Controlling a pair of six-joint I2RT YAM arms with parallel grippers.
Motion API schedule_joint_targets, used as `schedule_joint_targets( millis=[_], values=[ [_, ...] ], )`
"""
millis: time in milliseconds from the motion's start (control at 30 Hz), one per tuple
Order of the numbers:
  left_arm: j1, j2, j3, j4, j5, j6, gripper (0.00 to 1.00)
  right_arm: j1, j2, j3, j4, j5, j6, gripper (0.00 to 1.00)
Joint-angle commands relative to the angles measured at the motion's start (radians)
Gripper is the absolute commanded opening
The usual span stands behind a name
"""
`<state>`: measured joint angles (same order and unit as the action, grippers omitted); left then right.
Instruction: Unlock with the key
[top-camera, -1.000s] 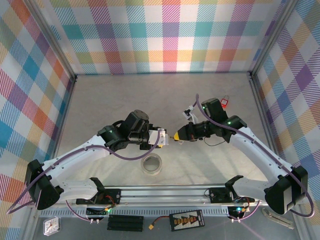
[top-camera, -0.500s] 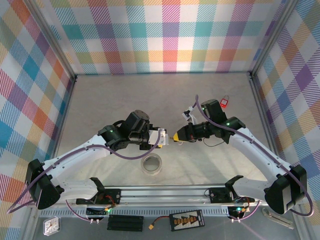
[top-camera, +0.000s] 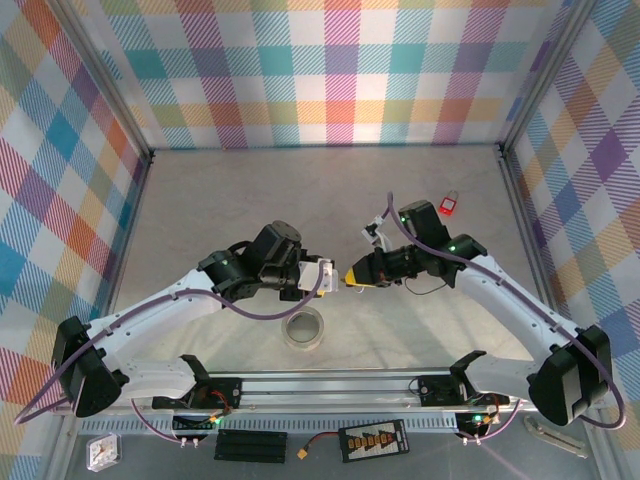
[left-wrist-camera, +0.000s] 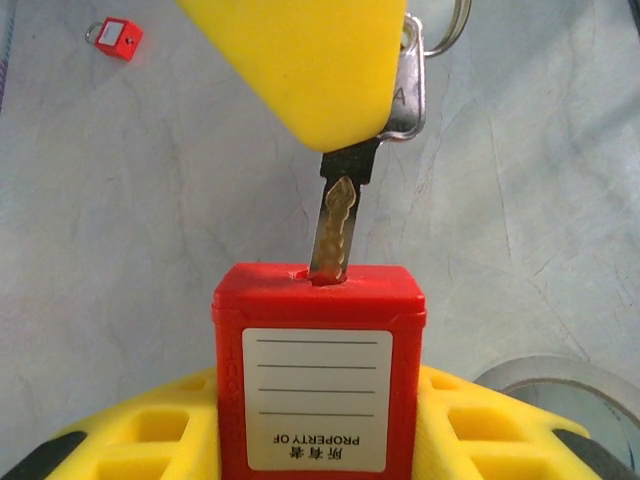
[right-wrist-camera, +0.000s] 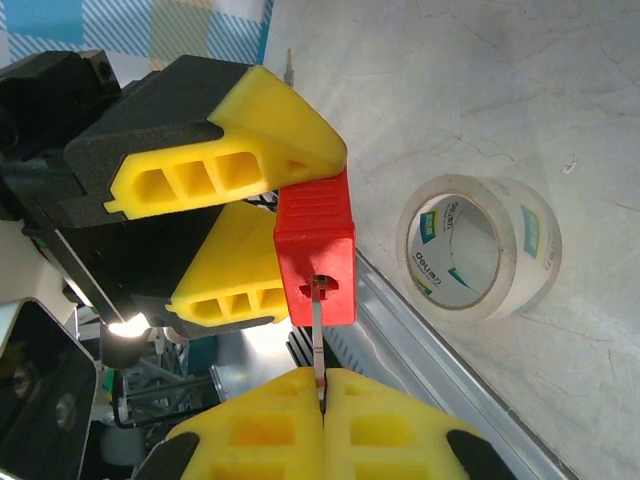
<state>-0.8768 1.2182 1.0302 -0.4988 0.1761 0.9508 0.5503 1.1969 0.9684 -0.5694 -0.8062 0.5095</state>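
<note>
Padlock: red padlock (left-wrist-camera: 318, 380) with a white label reading "PROPERTY OF", clamped between two yellow fingers and held off the desk (top-camera: 220, 200), keyhole face turned toward the other arm.
Key: silver key (left-wrist-camera: 335, 230) lined up with the red padlock's keyhole; the tip of the blade sits in the slot and most of the blade shows outside it. A metal ring hangs at the key's head.
Left gripper: left gripper (right-wrist-camera: 300, 215) partly open and closed on the red padlock's body, one finger on each side, the keyhole end poking out past the fingertips.
Right gripper: right gripper (right-wrist-camera: 322, 400) pinched tight on the key's head, fingers pressed together, fingertips just short of the red padlock and pointing straight at it.
Tape roll: clear tape roll (top-camera: 304, 329) lying flat on the desk, near the red padlock, on the side toward the arm bases.
Second padlock: second padlock (top-camera: 448, 206), also red, lying on the desk well apart from the red padlock, beyond the right arm toward the far right wall.
</note>
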Motion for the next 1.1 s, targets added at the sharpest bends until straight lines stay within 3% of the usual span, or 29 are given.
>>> schedule_joint_targets(
  millis=[0,233,533,733,833,1067],
  values=[
    [-0.039,-0.012,0.018,0.069,0.009,0.023,0.0,0.013,0.028,0.009,-0.002,-0.031,-0.004,0.0],
    [-0.065,-0.013,0.02,0.083,0.039,0.013,0.0,0.013,0.054,0.022,-0.008,-0.04,-0.037,0.0],
    [-0.067,-0.017,0.054,0.116,0.193,-0.089,0.0,0.014,0.09,0.074,-0.114,-0.015,-0.208,0.0],
    [-0.067,-0.012,0.044,0.171,0.25,-0.141,0.0,0.015,0.108,0.106,-0.134,0.001,-0.228,0.0],
    [-0.073,-0.015,0.024,0.211,0.213,-0.141,0.0,0.014,0.122,0.126,-0.122,-0.029,-0.162,0.0],
    [-0.193,0.022,-0.006,0.286,-0.036,0.0,0.0,0.016,0.157,0.135,-0.122,-0.037,-0.016,0.0]
  ],
)
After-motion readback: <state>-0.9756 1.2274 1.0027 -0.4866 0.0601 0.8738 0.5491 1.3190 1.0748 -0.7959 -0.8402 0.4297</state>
